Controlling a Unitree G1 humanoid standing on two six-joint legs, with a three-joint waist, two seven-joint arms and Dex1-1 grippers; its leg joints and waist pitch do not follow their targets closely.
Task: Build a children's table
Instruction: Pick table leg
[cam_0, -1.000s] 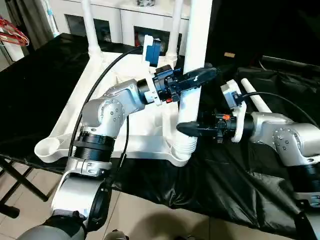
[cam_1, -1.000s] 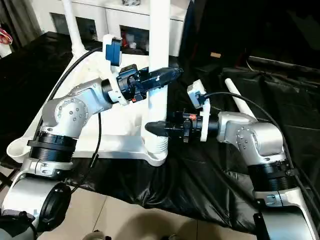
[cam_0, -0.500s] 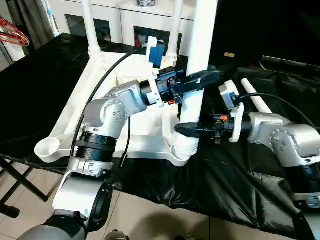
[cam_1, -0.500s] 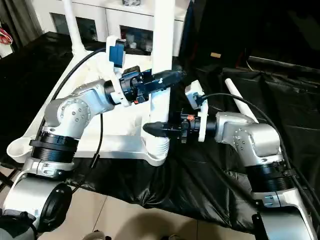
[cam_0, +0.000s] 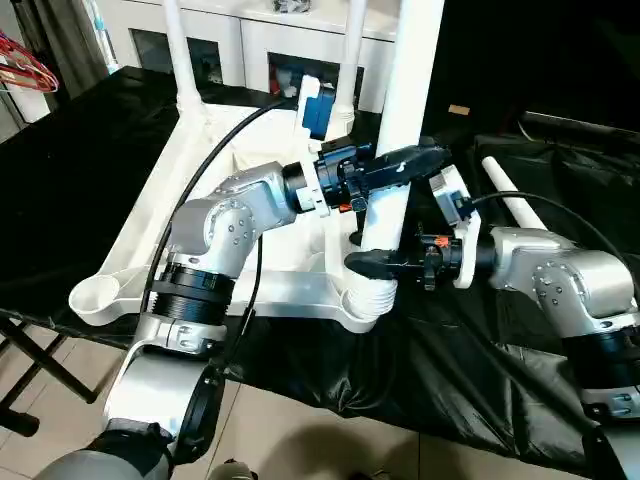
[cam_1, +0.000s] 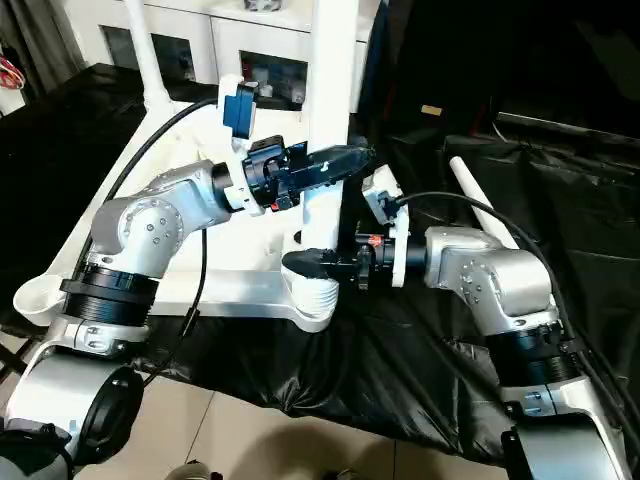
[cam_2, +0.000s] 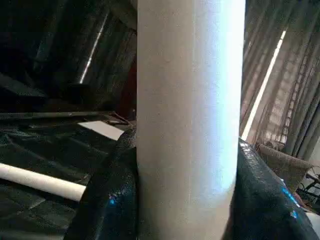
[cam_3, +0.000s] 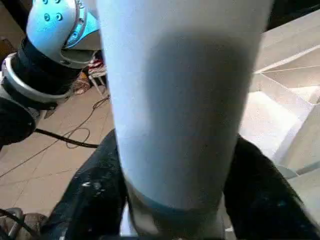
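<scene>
While the inverted table top (cam_0: 250, 270) lies on the black-draped worktop (cam_0: 80, 180), both forearms reach inward, level. Left end effector (cam_0: 395, 165) clenches the upright leg (cam_0: 405, 110) mid-shaft; right end effector (cam_0: 375, 263) apparently grips it just above the corner socket (cam_0: 365, 300). Leg top cropped.

Our left arm bends in from the frame's left, its left gripper (cam_0: 400, 165) clamped at centre. Our right arm reaches in from the right, its right gripper (cam_0: 372, 265) lower, fingers (cam_3: 95, 200) closed either side.
</scene>
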